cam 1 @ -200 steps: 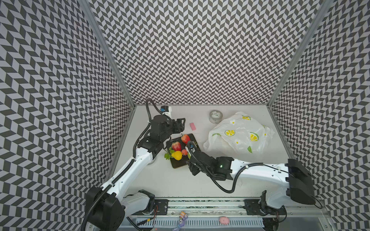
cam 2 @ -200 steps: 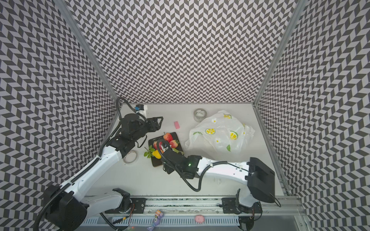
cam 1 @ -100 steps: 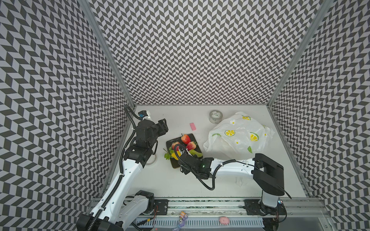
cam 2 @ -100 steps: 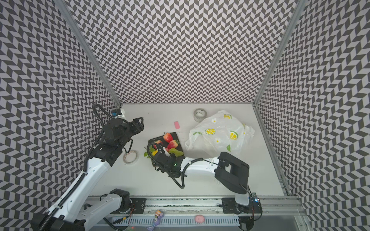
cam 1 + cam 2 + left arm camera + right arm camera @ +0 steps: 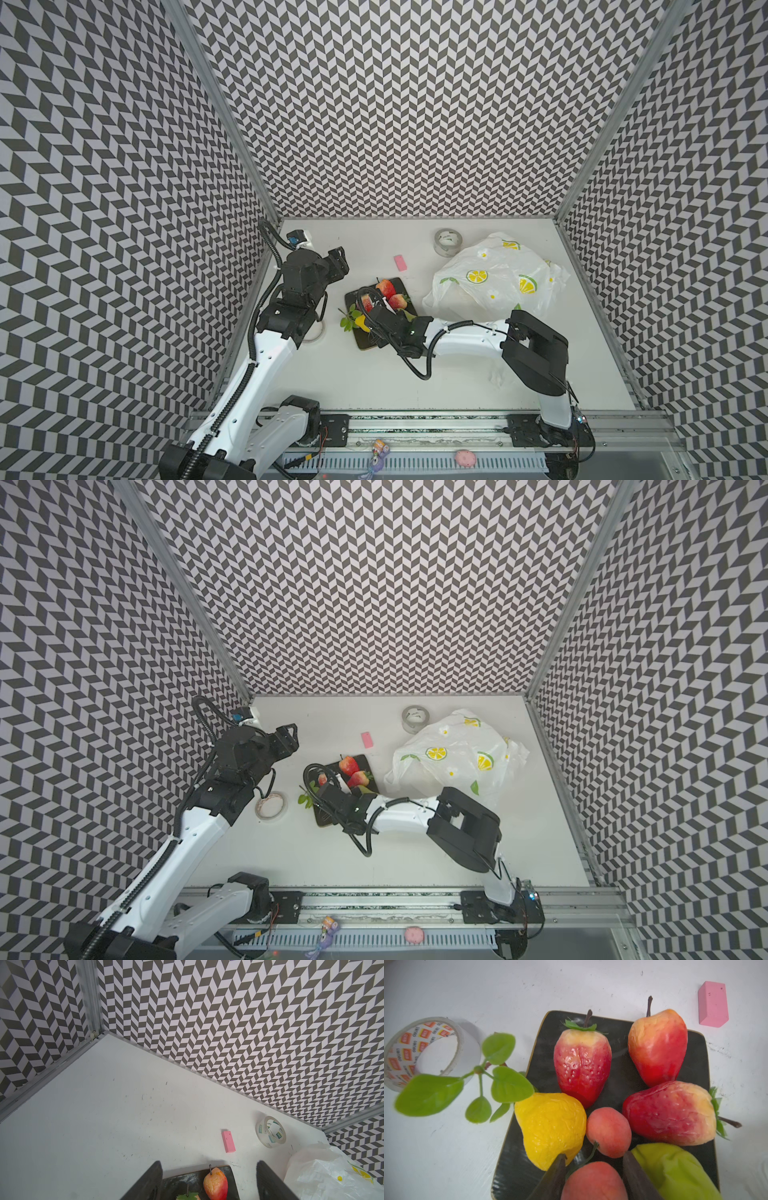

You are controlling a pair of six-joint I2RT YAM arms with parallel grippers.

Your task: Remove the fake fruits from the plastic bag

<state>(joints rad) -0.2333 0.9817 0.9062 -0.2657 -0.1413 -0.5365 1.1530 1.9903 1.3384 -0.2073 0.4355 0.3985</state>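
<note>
The fake fruits lie on a black plate: two strawberries, a red pear, a yellow lemon, a green pear and two peach balls joined by a stem. My right gripper is low over the plate, its fingers close on both sides of the nearer peach ball; a grip does not show. The plastic bag lies crumpled to the right of the plate, its inside hidden. My left gripper hangs open and empty to the left of the plate, also seen in a top view.
A leafy green sprig sticks out over the plate's left edge. A white tape roll lies left of it, under my left arm. A grey tape roll and a pink eraser block lie toward the back wall.
My left gripper has pulled away from the plate to the left. My right arm has folded in closer, its gripper staying over the plate.
</note>
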